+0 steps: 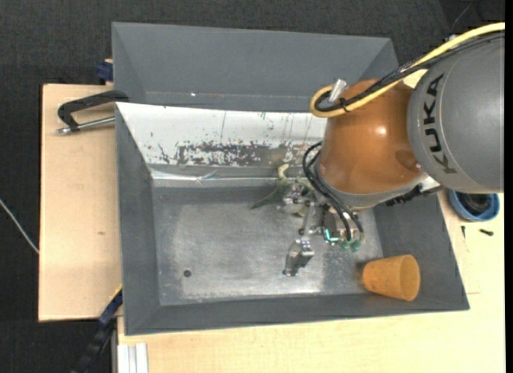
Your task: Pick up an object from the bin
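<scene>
Camera view: the arm's orange wrist cover [365, 143] hides the upper right of the grey metal bin [224, 235]. The gripper [298, 261] hangs low at centre-right; spread or closed, I cannot tell. One orange tapered cup [391, 277] lies sideways at lower right, near it.

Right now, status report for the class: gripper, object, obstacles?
Gripper low in grey metal bin, mid-right. Orange tapered cup on its side, lower right corner, untouched. Thin green scrap by back wall.
</scene>
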Tool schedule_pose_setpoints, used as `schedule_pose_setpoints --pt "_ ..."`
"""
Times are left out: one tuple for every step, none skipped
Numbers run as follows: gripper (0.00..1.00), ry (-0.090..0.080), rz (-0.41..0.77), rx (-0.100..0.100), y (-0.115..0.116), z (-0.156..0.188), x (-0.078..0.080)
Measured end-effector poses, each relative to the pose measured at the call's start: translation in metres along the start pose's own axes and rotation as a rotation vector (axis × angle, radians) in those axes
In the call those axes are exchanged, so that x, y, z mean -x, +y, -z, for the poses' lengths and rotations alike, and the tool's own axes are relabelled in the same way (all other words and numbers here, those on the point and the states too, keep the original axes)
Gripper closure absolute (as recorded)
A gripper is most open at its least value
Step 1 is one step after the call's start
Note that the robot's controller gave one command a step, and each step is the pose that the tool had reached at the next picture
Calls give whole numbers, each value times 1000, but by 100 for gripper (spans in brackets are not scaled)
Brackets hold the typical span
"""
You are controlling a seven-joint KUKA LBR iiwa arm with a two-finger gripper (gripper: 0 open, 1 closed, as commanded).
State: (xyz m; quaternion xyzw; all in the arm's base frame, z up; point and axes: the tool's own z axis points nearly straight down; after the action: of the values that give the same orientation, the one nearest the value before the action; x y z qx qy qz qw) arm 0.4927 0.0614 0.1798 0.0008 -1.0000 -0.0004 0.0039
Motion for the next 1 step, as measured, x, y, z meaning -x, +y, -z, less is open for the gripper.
schedule_pose_setpoints --pt "0 -19 82 -1 -22 -16 103"
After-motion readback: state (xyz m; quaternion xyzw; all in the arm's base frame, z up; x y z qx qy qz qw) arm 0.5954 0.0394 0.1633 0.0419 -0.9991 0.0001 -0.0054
